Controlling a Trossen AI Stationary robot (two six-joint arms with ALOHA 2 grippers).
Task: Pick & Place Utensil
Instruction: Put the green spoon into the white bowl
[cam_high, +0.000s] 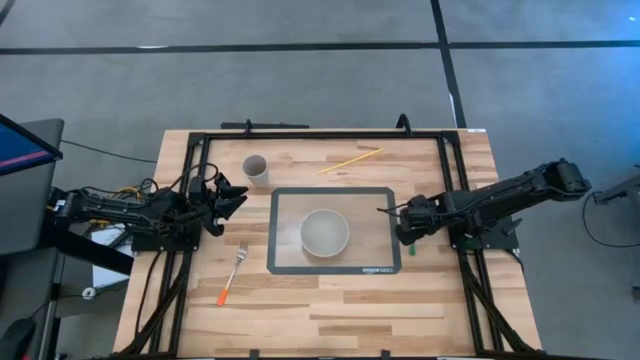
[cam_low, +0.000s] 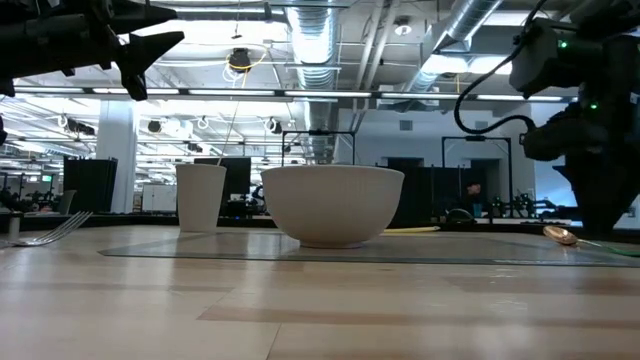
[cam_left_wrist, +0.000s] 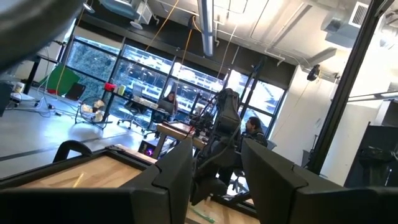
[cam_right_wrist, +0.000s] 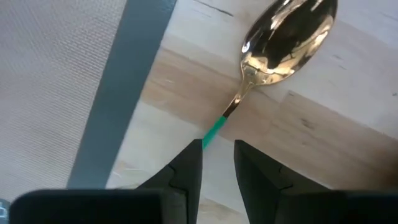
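Observation:
A gold spoon (cam_right_wrist: 289, 40) with a green handle (cam_right_wrist: 212, 130) lies flat on the wood just right of the grey mat (cam_high: 285, 262); the low view shows its bowl (cam_low: 558, 235). My right gripper (cam_right_wrist: 217, 158) hangs low over the handle, open by a narrow gap. A white bowl (cam_high: 325, 232) stands on the mat. A fork with an orange handle (cam_high: 232, 272) lies near the table's left side. My left gripper (cam_high: 236, 196) waits open above the left edge. My right gripper comes at the spoon's green handle (cam_right_wrist: 208, 137) from above, its fingers lying across the handle. The handle runs in behind one fingertip (cam_right_wrist: 189, 165), and bare wood shows beside it in the gap. I cannot tell whether that finger touches it. The spoon lies flat on the table.
A white cup (cam_high: 255, 168) stands at the far left of the mat and a yellow chopstick (cam_high: 350, 161) lies beyond the mat's far edge. Black frame rails (cam_high: 450, 180) run along the table's sides. Bare wood lies along the near edge (cam_high: 330, 310).

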